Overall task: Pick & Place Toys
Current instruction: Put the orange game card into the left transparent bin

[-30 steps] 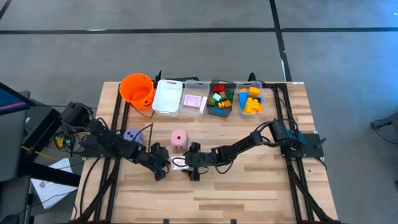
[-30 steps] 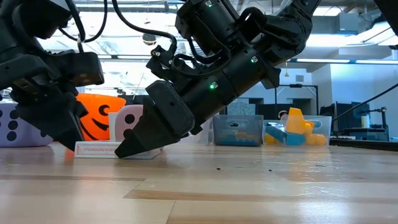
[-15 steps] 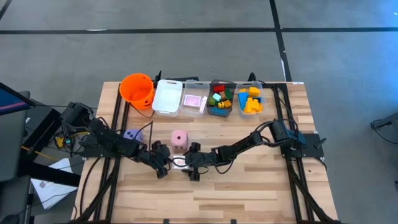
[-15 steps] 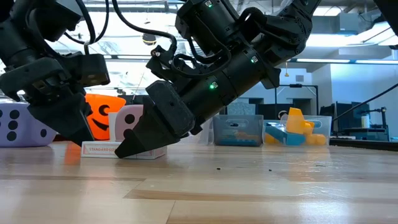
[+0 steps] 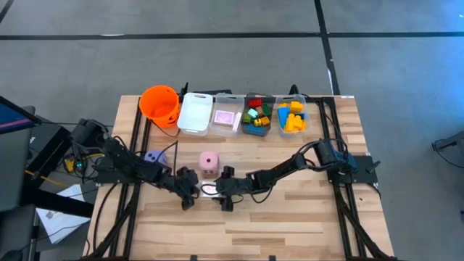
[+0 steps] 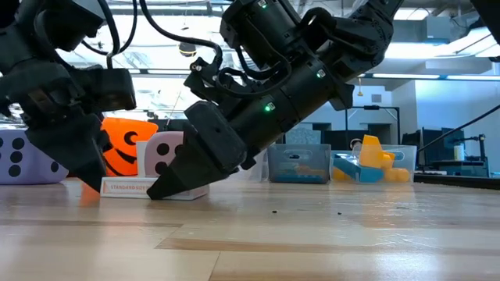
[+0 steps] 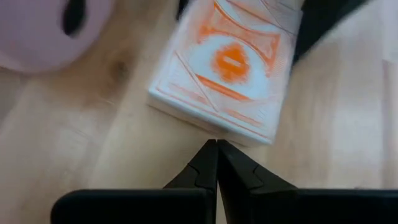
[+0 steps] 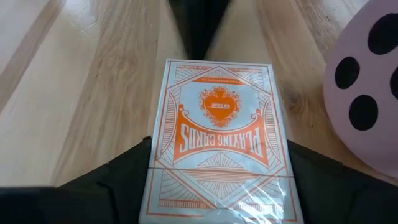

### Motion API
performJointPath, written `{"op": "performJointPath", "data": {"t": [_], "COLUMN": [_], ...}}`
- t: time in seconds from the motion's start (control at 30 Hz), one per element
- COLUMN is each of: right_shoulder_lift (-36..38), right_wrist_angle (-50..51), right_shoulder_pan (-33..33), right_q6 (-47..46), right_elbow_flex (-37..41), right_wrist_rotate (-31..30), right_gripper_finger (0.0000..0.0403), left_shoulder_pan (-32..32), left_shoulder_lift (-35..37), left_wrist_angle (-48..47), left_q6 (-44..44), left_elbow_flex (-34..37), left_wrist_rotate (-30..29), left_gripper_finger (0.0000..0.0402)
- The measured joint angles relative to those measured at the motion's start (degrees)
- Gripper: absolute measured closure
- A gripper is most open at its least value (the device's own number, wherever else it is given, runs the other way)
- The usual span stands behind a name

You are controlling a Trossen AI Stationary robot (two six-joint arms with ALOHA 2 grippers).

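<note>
A white and orange playing-card box point(image 8: 219, 140) lies flat on the wooden table point(image 5: 290, 217), just near of a pink dotted die point(image 5: 209, 162). My right gripper point(image 8: 217, 186) comes at the box from the table's right, with a finger along each long side. My left gripper point(image 7: 217, 149) is shut, and its tips meet the box's left short end point(image 6: 105, 186). A purple dotted die point(image 5: 153, 157) sits on the table behind my left arm. My left gripper sets its shut fingertips point(image 7: 211, 155) against the box's short end point(image 7: 214, 134), slanting down from the table's left. The box lies flat on the table. My right gripper has the box's two long sides point(image 8: 155, 180) between its two fingers point(image 8: 124, 177), which lie along the box and slant down from the table's right. The box's underside rests on the wood.
Along the far edge stand an orange bucket point(image 5: 159, 104), a white bin point(image 5: 195, 112), a clear bin with pink cards point(image 5: 227, 118) and two clear bins of coloured bricks point(image 5: 257, 116) point(image 5: 291, 116). Bare wood lies toward the near edge.
My left gripper has edged toward the table's right with its shut tips at the box's end, turning slightly. The card box has slid a little along the table toward my right gripper and stays flat.
</note>
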State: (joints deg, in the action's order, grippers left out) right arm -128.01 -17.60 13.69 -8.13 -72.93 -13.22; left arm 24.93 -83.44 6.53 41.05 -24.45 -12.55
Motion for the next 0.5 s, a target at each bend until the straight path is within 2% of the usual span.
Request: {"op": "performJointPath", "data": {"t": [0.13, 0.3, 0.4, 0.5], "right_shoulder_lift": [-0.1, 1.4, 4.5, 7.9], "right_wrist_angle": [-1.0, 1.6, 5.7, 9.3], "right_shoulder_pan": [0.0, 0.6, 0.9, 1.4], "right_q6": [-1.3, -1.4, -1.1, -0.8], "right_elbow_flex": [0.0, -0.8, -2.1, -3.0], "right_wrist_rotate": [-0.8, -7.6, -11.5, -15.4], "right_gripper_finger": [0.0102, 0.0102, 0.0102, 0.0102], "left_shoulder_pan": [0.0, 0.0, 0.0, 0.0], "left_shoulder_lift": [3.3, 14.6, 23.8, 33.5], "left_wrist_angle": [-0.2, -0.2, -0.2, -0.2], "left_q6": [2.5, -0.3, -2.2, -7.0], "left_elbow_flex": [0.0, 0.0, 0.0, 0.0], "left_wrist_rotate": [4.5, 10.1, 9.9, 7.2], "left_gripper_finger": [0.0401, 0.0401, 0.0401, 0.0401]}}
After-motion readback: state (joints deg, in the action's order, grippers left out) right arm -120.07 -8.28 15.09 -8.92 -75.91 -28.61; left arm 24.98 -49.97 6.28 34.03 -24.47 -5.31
